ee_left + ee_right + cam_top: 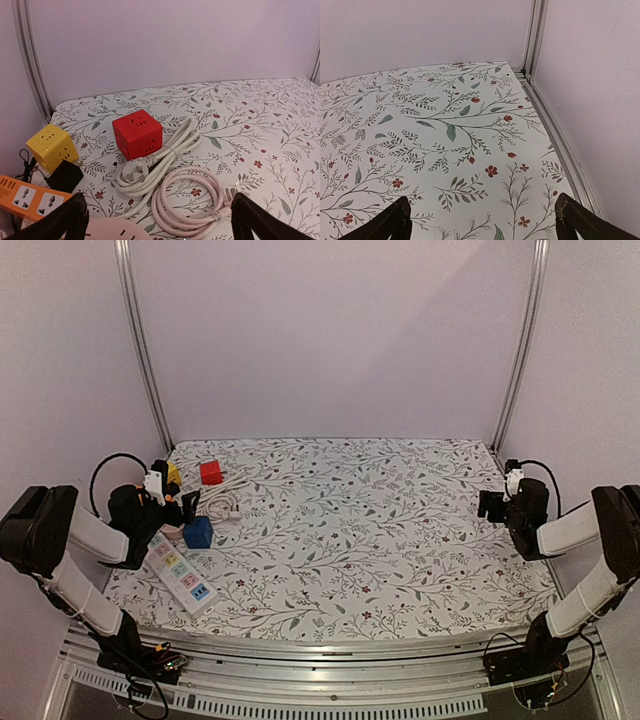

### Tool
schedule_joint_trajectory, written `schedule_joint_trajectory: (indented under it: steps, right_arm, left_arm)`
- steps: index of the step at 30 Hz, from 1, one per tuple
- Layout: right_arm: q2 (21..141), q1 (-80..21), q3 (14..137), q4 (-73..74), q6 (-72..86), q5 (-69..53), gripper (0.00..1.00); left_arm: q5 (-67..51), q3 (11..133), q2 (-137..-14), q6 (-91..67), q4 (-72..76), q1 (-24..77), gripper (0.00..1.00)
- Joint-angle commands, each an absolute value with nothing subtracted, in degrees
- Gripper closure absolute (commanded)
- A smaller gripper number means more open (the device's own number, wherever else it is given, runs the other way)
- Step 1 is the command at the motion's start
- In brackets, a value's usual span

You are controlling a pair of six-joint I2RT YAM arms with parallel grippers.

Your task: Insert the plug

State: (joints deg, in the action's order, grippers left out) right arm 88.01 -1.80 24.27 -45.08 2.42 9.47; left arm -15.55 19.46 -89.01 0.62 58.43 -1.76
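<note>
left hand [161, 221] open, empty, above the cables [176, 150]; white plug [133, 174] lies on worktop [265, 125] at 6 o'clock of red cube socket [137, 134] (cable bundled). pinch plug body squarely. right hand [482, 220] open, moving.

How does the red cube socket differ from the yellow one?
Colour: the red plastic cube socket versus the yellow plastic cube socket. Place: the red one sits further out on the table, beside the bundled white cable; the yellow one sits nearer the left wall, beside a black adapter. Both are similar-sized cubes with socket holes on their visible faces.
</note>
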Motion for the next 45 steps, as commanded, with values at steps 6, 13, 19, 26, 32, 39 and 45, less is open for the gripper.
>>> schedule_joint_trajectory:
  steps: [6,13,19,26,32,39,45]
  right_arm:
    - [61.8,-1.6,32.5,-17.2,8.6,-1.7,0.01]
    - [58.4,-1.7,39.1,-8.0,19.5,-12.0,0.01]
    - [63.9,-7.9,45.4,-6.6,23.2,-14.8,0.01]
    - [74.3,-21.2,56.2,-1.4,15.6,-13.1,0.01]
    - [81.2,-27.0,61.1,-1.1,13.2,-12.3,0.01]
    - [85.1,-30.8,62.7,-0.9,12.5,-12.0,0.01]
    - [85.9,-31.5,62.2,-0.9,12.5,-11.9,0.01]
  left_arm:
    - [-14.4,20.0,-88.6,0.3,58.2,-2.0,0.01]
    - [-25.6,34.9,-76.8,2.5,27.8,-7.4,0.0]
    - [-41.1,63.4,-69.6,46.8,-40.3,-7.2,0.01]
    - [-25.9,65.0,-70.6,107.3,-88.0,-1.8,0.01]
    - [-24.5,57.2,-73.4,112.8,-79.9,3.2,0.01]
    - [-19.2,49.2,-79.5,112.0,-63.1,9.4,0.0]
    - [-17.4,46.4,-82.6,112.7,-55.5,10.0,0.01]
